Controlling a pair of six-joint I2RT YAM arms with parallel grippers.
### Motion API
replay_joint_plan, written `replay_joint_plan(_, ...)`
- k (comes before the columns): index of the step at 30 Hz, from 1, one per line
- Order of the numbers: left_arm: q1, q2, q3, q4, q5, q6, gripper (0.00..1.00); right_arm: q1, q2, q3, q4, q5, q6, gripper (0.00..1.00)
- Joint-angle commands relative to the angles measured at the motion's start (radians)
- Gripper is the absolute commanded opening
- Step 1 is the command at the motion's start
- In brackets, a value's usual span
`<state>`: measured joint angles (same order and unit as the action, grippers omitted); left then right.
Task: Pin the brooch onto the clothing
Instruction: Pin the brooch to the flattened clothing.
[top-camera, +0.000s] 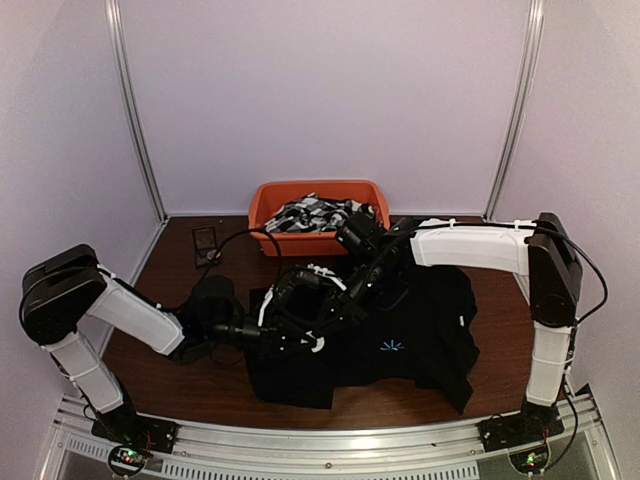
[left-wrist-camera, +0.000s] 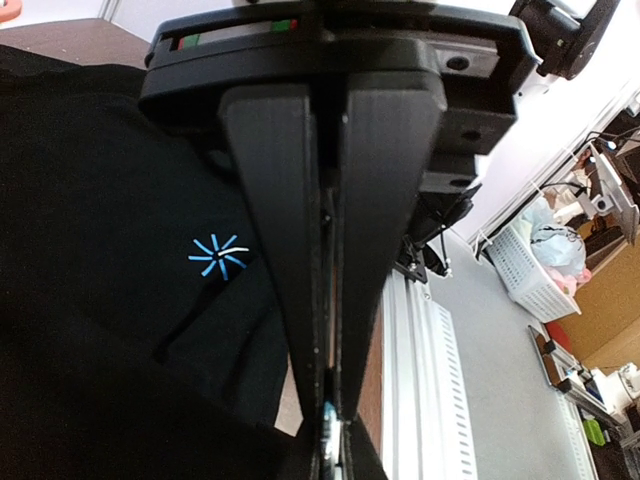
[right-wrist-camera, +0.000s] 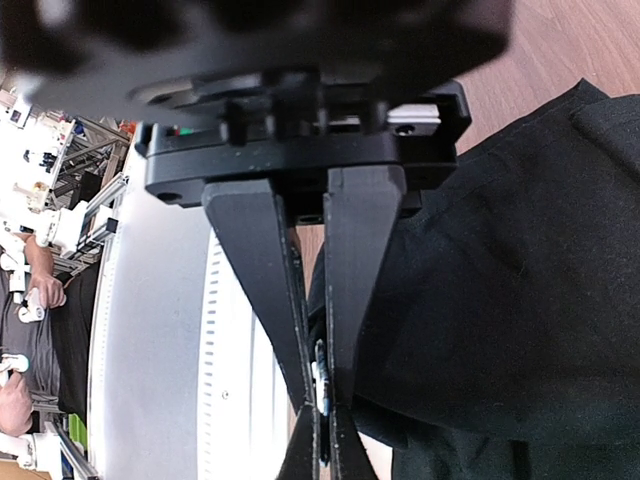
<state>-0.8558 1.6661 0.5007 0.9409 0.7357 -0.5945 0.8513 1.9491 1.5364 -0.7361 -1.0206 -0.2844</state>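
Two grippers meet above the black shirt (top-camera: 430, 320), spread on the table (top-camera: 175, 255) near the orange bin (top-camera: 264, 208). The left gripper clenches what seems the brooch (right-wrist-camera: 319, 383), a small pale piece; the right gripper is pressed closed, its contents unclear. Pinning appears in progress, with fastening left to complete.

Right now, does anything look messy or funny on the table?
Yes. The black shirt isn't lying flat: its side nearest the left arm looks bunched into folds where the left end effector and right end effector meet. The black-and-white fabrics sit in a jumbled heap in the orange bin.
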Motion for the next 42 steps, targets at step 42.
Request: replay_joint_plan(42, -0.006, -0.158, 0.059, -0.325, 0.031, 0.194, 0.3, 0.004, 0.005, 0.022, -0.002, 0.015, 0.002, 0.0)
